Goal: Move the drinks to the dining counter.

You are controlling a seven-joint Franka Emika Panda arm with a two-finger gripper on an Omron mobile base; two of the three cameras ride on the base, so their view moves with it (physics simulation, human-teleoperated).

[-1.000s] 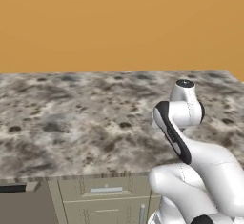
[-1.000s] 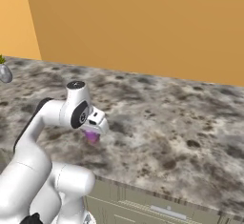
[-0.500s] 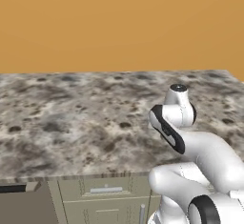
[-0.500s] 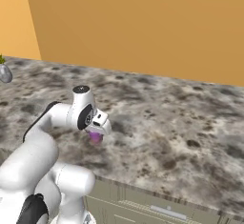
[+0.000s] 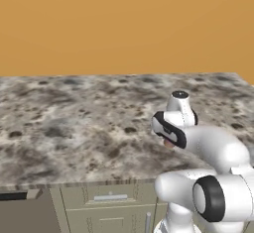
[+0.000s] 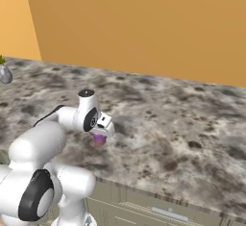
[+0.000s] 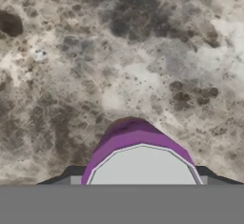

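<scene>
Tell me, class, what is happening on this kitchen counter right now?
A white robot arm holds a purple-pink can in its end effector, low over the marbled dining counter. The can's silver top sits between the finger tips in the hand view. A small grey vase stands at the counter's far left edge.

You see the purple-pink can [image 7: 136,144] low in the hand view, silver top facing you. It stands upright over the dining counter [image 6: 182,124]'s marbled stone, left of centre in the right base view.

Even, bright rendered light, soft blurry textures, faint shadows, no glare.
</scene>
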